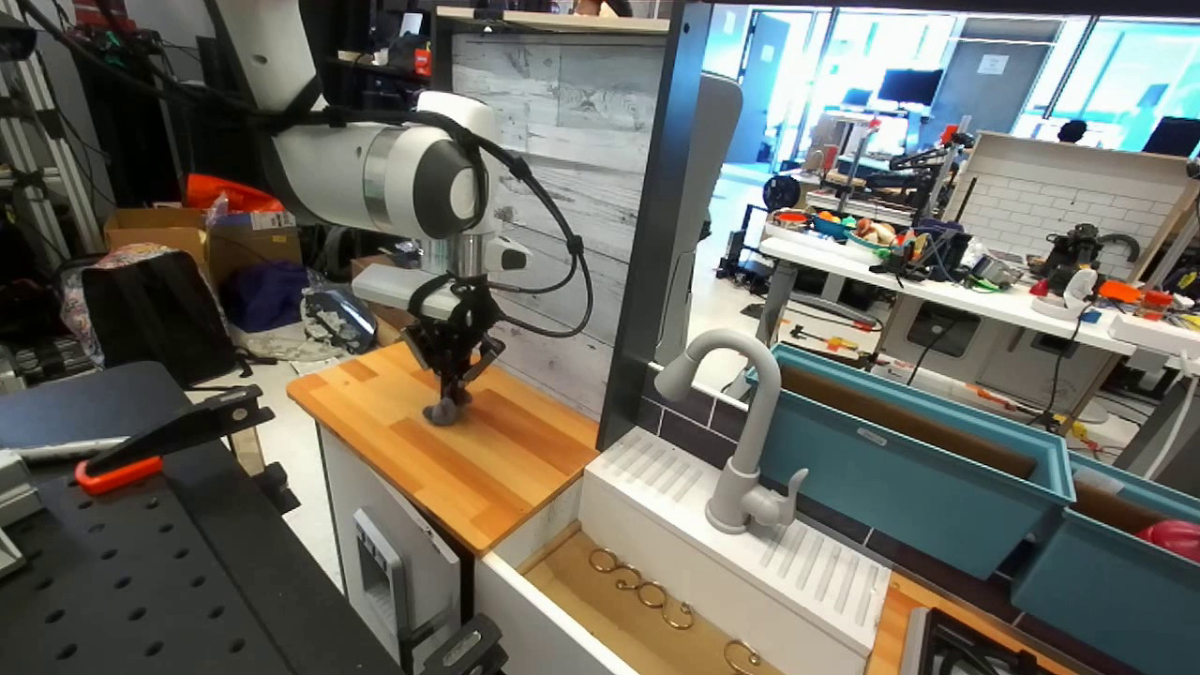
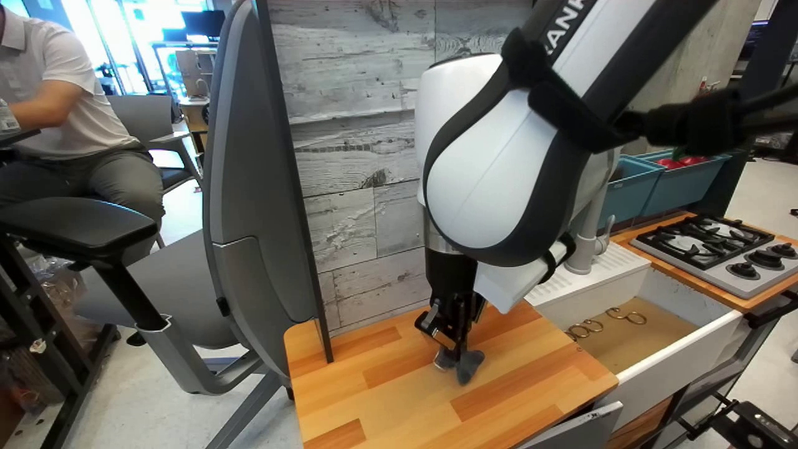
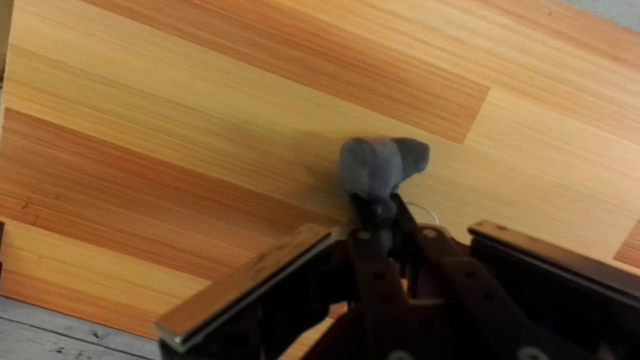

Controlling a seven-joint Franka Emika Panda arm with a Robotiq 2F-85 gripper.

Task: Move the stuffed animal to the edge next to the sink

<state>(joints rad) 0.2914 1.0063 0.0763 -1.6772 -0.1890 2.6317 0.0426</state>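
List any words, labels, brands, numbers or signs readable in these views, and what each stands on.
"ANK": part of a word, on the robot arm link, in an exterior view.
White label on the teal bin, in an exterior view: too small to read.
Paper sheet in the background there: too small to read.
Wrist view: none.

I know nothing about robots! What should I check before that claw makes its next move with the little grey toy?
1. Claw shut on toy: ok, pinched in the wrist view.
2. Grip firm: cannot tell.
3. Toy lifted off the counter: cannot tell; any gap is hard to see.
4. Toy at the edge by the sink: not ok, around mid-counter.
5. Faucet apart from the claw: ok, in an exterior view.
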